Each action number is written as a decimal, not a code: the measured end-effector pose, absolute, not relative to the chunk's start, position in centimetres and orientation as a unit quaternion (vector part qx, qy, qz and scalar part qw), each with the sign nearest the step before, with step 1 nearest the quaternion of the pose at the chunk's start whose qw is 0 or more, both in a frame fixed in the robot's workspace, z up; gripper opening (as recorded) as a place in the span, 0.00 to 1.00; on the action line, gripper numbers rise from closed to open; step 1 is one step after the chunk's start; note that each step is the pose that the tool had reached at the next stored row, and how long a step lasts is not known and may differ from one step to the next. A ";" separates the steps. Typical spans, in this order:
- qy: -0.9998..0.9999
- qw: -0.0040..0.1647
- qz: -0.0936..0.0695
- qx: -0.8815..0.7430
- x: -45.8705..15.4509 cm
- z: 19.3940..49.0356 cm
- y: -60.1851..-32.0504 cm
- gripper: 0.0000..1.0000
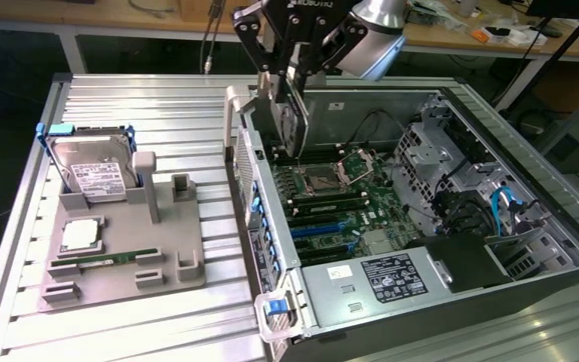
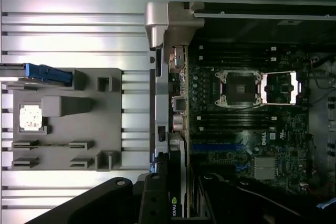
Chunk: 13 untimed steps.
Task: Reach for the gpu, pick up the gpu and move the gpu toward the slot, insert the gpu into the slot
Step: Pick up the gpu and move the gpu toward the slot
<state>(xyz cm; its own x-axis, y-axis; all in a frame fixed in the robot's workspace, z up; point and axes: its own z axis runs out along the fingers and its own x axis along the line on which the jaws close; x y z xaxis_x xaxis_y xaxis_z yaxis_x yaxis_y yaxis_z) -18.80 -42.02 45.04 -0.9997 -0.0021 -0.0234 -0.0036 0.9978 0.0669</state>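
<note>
In the exterior view the slot (image 1: 320, 227), a blue strip on the motherboard (image 1: 365, 197), lies nearest, inside the open case on the bench (image 1: 139, 98). Farther back and higher, the hand (image 1: 292, 89) is partly closed, clamped on the gpu (image 1: 292, 130). The gpu hangs on edge, clear of the board. The slot lies below the card and toward the camera. Whether their long axes line up I cannot tell.

A robotics lab: open computer case (image 1: 390, 98) on slotted aluminium table (image 1: 139, 98), cluttered wooden workbench (image 1: 118, 19) behind.
</note>
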 end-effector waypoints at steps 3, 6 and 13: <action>0.999 0.012 0.033 -0.001 -17.4 45.0 -42.0 0.27; 0.999 0.012 0.033 -0.002 -16.0 45.0 -42.0 0.27; 0.999 0.012 0.033 -0.002 -12.8 45.0 -42.0 0.27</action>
<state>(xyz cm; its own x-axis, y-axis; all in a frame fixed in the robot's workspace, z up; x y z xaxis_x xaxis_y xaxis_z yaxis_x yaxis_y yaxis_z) -12.75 -42.02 45.04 -0.9997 -0.0026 -0.0235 -0.0041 0.9978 0.0669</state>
